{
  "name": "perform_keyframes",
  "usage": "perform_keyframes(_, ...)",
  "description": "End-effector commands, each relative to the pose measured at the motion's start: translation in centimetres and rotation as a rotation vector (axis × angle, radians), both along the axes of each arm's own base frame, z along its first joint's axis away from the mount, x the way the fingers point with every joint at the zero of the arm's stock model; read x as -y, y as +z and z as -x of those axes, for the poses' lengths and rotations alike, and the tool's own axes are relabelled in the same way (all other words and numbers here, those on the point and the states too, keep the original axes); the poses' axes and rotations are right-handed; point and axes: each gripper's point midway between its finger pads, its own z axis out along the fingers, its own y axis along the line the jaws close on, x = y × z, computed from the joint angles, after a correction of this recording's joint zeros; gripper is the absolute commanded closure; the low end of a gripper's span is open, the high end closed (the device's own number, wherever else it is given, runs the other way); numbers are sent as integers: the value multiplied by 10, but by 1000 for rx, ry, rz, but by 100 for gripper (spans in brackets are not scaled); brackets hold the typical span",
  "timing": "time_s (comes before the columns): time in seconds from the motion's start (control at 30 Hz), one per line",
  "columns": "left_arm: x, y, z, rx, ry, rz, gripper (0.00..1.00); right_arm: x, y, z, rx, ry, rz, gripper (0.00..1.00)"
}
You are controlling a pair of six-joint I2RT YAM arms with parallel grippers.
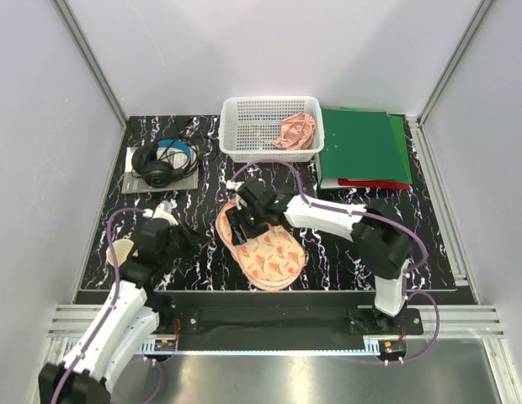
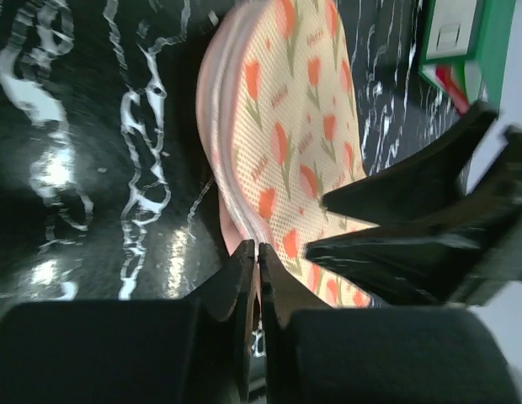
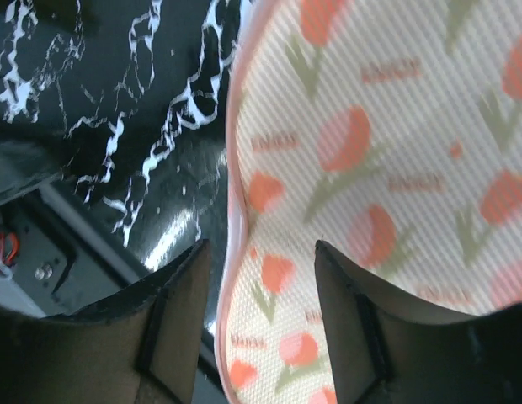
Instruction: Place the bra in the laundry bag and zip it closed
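The bra point(image 1: 295, 131) lies in the white basket point(image 1: 253, 126) beyond the laundry bag point(image 1: 263, 248). The right gripper point(image 3: 261, 246) gapes astride the bag's edge (gripping nothing); the left gripper point(image 2: 258, 248), left of it, is closed and empty.

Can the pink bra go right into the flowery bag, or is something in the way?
The bag is shut, so its top layer blocks the way. The bra also lies inside the basket, behind its wall.
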Motion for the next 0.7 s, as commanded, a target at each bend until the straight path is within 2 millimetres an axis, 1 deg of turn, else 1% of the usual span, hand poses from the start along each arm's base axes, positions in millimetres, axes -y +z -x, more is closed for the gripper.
perform_keyframes(0.0,-35,13,0,48,172,-88,88,-32,3,-14,93,-12,18,45)
perform_keyframes(0.03,-36,14,1,51,173,-94,88,-34,-3,-10,99,-9,42,50)
perform_keyframes(0.1,-38,18,2,54,167,-115,88,-37,-11,-10,118,-4,68,53)
perform_keyframes(0.2,-35,13,3,23,143,-118,88,-37,-17,-12,157,-7,107,58)
perform_keyframes(0.23,-34,8,3,1,140,-124,89,-34,-19,-19,189,-30,128,60)
perform_keyframes(0.3,-33,6,4,-11,132,-122,90,-34,-22,-21,202,-24,142,63)
perform_keyframes(0.37,-33,2,4,-23,131,-126,90,-34,-24,-21,199,-17,151,68)
perform_keyframes(0.5,-32,1,4,-36,135,-118,89,-35,-31,-11,191,4,164,71)
perform_keyframes(0.53,-31,1,3,-39,137,-114,88,-35,-34,-10,191,3,172,71)
perform_keyframes(0.57,-30,0,3,-42,137,-107,80,-34,-36,-8,193,0,180,71)
perform_keyframes(0.6,-30,0,2,-42,138,-106,75,-35,-38,-7,204,4,189,71)
perform_keyframes(0.63,-29,0,2,-45,137,-103,70,-35,-40,-6,206,2,196,71)
perform_keyframes(0.67,-27,-1,1,-49,126,-101,68,-34,-43,-7,205,-8,203,71)
